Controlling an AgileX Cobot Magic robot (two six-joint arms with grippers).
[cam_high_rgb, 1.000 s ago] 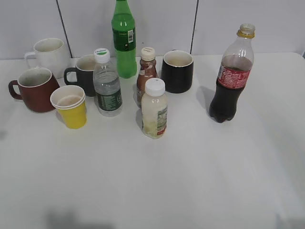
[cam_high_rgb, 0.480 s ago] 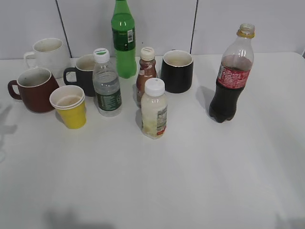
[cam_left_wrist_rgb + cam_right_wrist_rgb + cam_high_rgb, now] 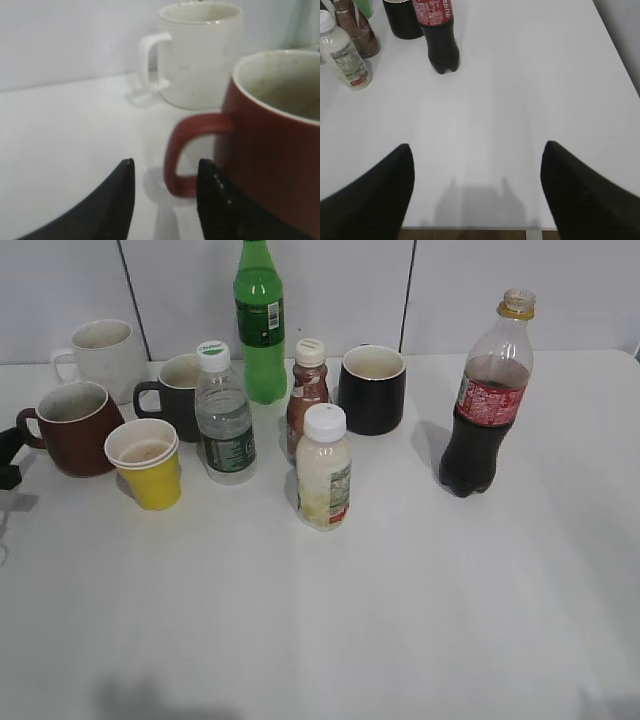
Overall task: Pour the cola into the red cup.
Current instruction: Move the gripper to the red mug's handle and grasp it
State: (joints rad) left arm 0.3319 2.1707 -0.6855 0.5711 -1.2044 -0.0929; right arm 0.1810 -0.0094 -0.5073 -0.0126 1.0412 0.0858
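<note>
The cola bottle (image 3: 485,410) stands upright at the right of the table, dark liquid under a red label; it also shows in the right wrist view (image 3: 439,35). The red cup (image 3: 75,430) stands at the far left, handle pointing left. My left gripper (image 3: 8,455) just shows at the left edge beside that handle. In the left wrist view it (image 3: 165,172) is open, its two fingertips on either side of the handle of the red cup (image 3: 280,150), not closed on it. My right gripper (image 3: 476,146) is open and empty over the table's front edge, well short of the cola.
A white mug (image 3: 105,355) stands behind the red cup. A yellow paper cup (image 3: 150,465), two black mugs (image 3: 178,395) (image 3: 372,390), a water bottle (image 3: 223,420), a green bottle (image 3: 260,325), a small brown bottle (image 3: 308,390) and a milky bottle (image 3: 324,475) crowd the middle.
My left gripper has come into the exterior view at the left edge, next to the red cup's handle. The bottles and cups have not moved.
</note>
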